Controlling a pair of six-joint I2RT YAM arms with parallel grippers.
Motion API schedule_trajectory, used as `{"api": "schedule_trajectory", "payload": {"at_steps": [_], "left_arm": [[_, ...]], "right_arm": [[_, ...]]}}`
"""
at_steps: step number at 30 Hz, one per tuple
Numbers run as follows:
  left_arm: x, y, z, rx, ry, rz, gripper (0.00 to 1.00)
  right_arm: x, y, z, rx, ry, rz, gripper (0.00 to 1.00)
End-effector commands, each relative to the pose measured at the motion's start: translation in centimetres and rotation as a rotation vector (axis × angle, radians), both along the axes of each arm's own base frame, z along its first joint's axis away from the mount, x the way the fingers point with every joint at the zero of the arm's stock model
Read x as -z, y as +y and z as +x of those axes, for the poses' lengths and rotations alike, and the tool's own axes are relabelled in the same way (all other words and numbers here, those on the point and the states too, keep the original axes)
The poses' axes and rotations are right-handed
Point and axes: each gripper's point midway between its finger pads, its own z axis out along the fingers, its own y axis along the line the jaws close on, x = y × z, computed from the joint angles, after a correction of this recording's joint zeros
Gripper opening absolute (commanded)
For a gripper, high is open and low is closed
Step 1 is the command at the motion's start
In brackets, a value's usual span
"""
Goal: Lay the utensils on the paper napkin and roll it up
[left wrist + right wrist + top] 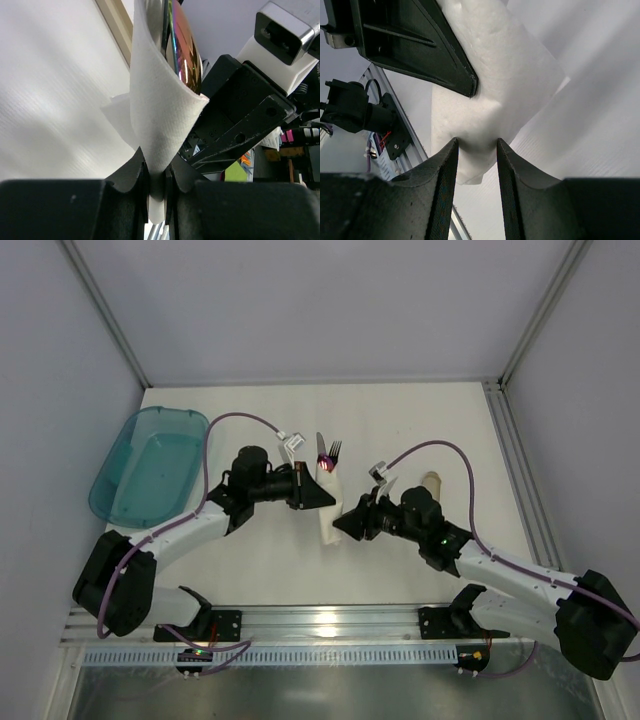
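The white paper napkin (331,508) is wrapped into a loose roll around the utensils in the middle of the table. Fork tines (334,450) and a knife tip (321,444) stick out of its far end. My left gripper (159,175) is shut on a fold of the napkin (160,100), and an iridescent utensil (182,50) shows inside the wrap. From the other side, my right gripper (475,145) is still part open around the near end of the rolled napkin (495,85). In the top view the left gripper (325,490) and right gripper (343,524) meet at the roll.
A translucent teal tub (150,465) lies at the far left. A tan cylinder (430,483) stands just behind the right arm. A metal rail (330,618) runs along the near edge, and frame posts stand at the back corners.
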Motion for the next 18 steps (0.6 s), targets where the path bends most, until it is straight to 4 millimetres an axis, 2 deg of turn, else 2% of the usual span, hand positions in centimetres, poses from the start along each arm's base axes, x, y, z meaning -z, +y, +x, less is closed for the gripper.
{"api": "schedule_trajectory", "payload": {"at_steps": [1,7,18], "left_arm": [[-4.6,-0.7,-0.4,0.059,-0.116,-0.096,0.00],[-4.6,-0.7,-0.7,0.077,-0.117,-0.103,0.00],[-5.6,-0.8,-1.9,0.134,-0.142,-0.151,0.00]], "right_arm": [[-3.1,0.8,1.2,0.010,-0.090,0.048,0.39],[-3.4,1.2,1.6,0.005,-0.101,0.055,0.39],[-4.9,1.7,0.6,-0.059,-0.159,0.137,0.38]]}}
